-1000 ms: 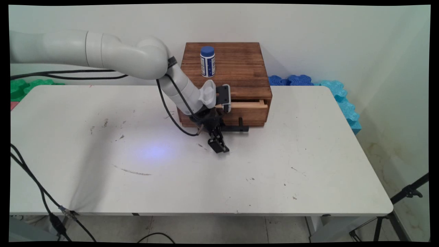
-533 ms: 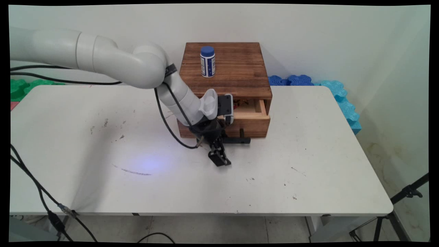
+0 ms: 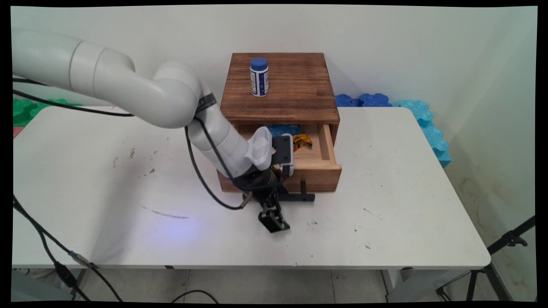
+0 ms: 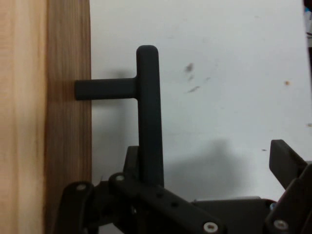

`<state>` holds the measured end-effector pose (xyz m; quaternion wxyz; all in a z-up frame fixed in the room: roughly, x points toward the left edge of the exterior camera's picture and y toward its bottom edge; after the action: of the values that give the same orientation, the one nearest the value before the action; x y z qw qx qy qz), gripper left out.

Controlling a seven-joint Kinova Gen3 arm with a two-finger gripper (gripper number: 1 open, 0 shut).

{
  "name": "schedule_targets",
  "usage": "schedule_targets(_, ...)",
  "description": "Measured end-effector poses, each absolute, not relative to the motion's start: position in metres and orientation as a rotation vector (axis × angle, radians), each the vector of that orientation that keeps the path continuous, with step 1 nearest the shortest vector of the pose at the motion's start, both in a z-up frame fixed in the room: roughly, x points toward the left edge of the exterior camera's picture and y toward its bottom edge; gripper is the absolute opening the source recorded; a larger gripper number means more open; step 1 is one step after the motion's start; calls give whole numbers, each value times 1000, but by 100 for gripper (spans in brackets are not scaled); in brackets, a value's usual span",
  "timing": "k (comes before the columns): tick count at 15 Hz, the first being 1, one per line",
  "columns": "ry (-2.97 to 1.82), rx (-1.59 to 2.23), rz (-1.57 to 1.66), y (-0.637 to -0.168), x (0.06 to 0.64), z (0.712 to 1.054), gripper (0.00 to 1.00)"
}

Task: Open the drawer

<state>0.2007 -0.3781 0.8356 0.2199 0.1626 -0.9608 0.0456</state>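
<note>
A wooden box (image 3: 280,85) stands at the table's far side, and its drawer (image 3: 319,171) is pulled well out toward the near side. In the drawer lie a blue item (image 3: 282,129) and an orange-yellow item (image 3: 302,140). My gripper (image 3: 276,210) is open at the drawer's black T-shaped handle (image 3: 299,196). In the hand view the handle (image 4: 147,112) juts from the drawer front (image 4: 68,122). One finger (image 4: 131,158) sits behind the bar, and the other finger (image 4: 285,158) stands far off it over the bare table. A white bottle with a blue cap (image 3: 259,77) stands on the box.
Black cables (image 3: 201,171) hang from the arm to the table left of the drawer. Blue foam pieces (image 3: 421,119) lie behind the table's right far corner and green ones (image 3: 25,109) at the left. A tripod leg (image 3: 509,244) stands at the lower right.
The gripper has moved toward the table's near side with the handle. The drawer has slid from barely open to well out, uncovering the items inside.
</note>
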Motion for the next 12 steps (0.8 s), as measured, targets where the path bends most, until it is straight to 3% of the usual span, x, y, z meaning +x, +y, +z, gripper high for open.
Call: schedule_targets(12, -2671, 482, 108, -335, 192, 841, 100)
